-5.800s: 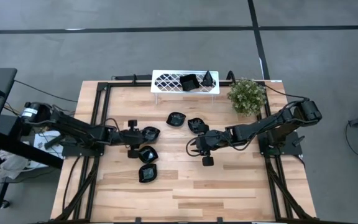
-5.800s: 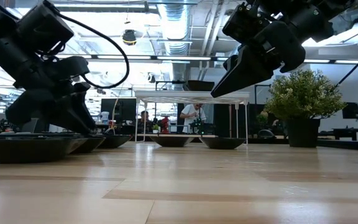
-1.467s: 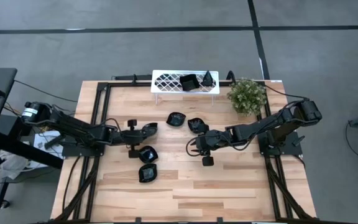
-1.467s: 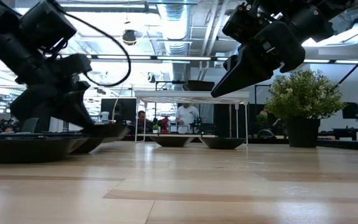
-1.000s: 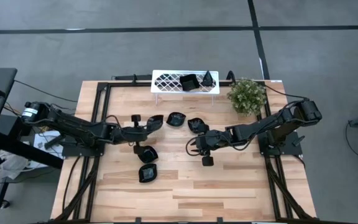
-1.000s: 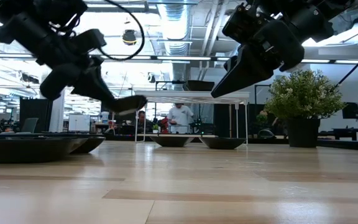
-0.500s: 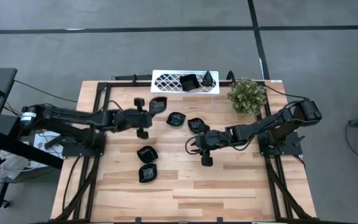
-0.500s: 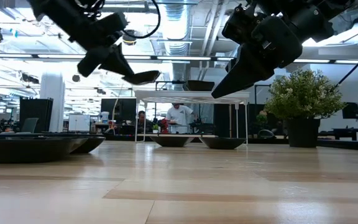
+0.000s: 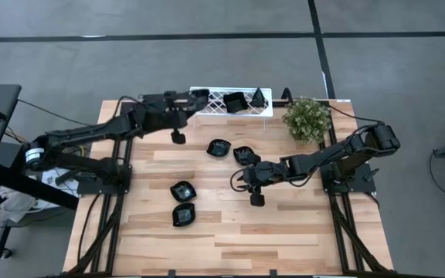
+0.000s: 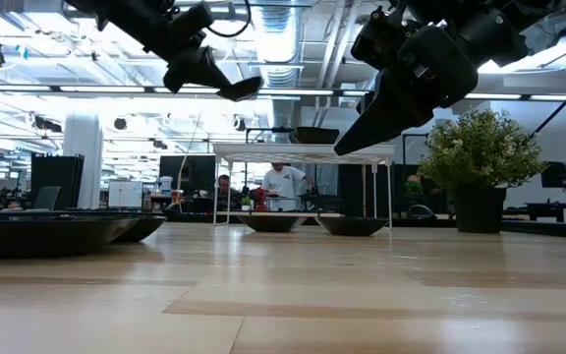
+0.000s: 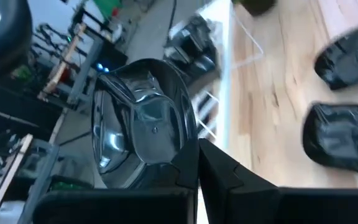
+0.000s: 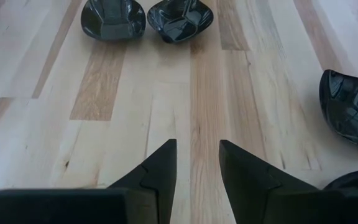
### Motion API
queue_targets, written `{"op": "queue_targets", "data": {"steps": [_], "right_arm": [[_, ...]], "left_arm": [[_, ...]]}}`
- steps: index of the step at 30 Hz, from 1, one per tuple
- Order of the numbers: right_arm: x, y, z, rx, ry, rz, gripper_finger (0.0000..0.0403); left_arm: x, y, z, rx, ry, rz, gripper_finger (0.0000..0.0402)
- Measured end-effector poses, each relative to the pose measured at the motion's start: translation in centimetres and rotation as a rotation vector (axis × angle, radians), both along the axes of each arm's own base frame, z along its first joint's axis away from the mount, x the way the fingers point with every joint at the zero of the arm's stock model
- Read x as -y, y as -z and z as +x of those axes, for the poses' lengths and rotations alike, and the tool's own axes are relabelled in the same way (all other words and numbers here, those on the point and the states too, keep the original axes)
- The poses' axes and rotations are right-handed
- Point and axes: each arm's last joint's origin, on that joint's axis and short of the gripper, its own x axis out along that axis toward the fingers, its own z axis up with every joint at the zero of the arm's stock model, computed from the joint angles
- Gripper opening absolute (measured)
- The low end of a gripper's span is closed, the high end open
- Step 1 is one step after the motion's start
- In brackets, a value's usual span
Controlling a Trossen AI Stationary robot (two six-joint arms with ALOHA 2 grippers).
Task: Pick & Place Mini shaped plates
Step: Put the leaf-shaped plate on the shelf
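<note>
My left gripper (image 9: 189, 100) is shut on one glossy black mini plate (image 9: 200, 95), held in the air above the left end of the white lattice tray (image 9: 212, 101); the low view shows this plate (image 10: 241, 89) high above the table. Two more plates (image 9: 235, 102) stand in the tray. Several others rest on the table on their undersides, two at the middle (image 9: 219, 147) and two nearer the front (image 9: 181, 191). My right gripper (image 9: 246, 179) hangs open over the table's middle, with nothing between its fingers (image 12: 160, 168). My left gripper pinches the plate's rim (image 11: 189, 155) between its two fingers, at the edge nearest the gripper. The fingers slant downward toward the table's right side. The plate is lifted clear, its hollow side up and nearly level, above the tray's left end.
A small green plant (image 9: 307, 118) in a dark pot stands at the far right, beside the tray. A black metal frame (image 9: 122, 139) runs along the table's left, right and far edges. Bare wood lies along the near edge (image 9: 230, 247).
My left gripper has risen and swung from the table's left middle toward the far edge, as far as the white tray's left end. It stays shut on the plate, which has been carried high above the table. The right arm has kept still.
</note>
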Motion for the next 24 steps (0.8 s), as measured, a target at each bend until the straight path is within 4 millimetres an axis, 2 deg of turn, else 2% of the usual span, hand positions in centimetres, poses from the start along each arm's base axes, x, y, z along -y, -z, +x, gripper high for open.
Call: {"op": "queue_targets", "data": {"steps": [3,6,11,15,24], "right_arm": [[0.0,0.0,0.0,-0.001,0.012,0.018,0.0115],[0.0,0.0,0.0,-0.002,0.042,0.059,0.0115],[-0.2,0.0,0.0,-0.002,0.056,0.084,0.0115],[-0.5,0.0,-0.1,-0.003,0.051,0.091,0.0115],[-0.7,0.0,-0.1,-0.003,0.041,0.083,0.0115]], "left_arm": [[-1.0,-0.1,0.1,0.047,0.033,-0.018,0.0007],[-1.6,0.6,0.9,0.07,0.063,-0.03,0.0007],[-2.6,3.3,3.0,-0.017,0.052,-0.013,0.0007],[-3.9,4.5,3.5,-0.065,-0.004,-0.006,0.0007],[-4.8,4.5,3.4,-0.042,0.0,-0.03,0.0007]]}}
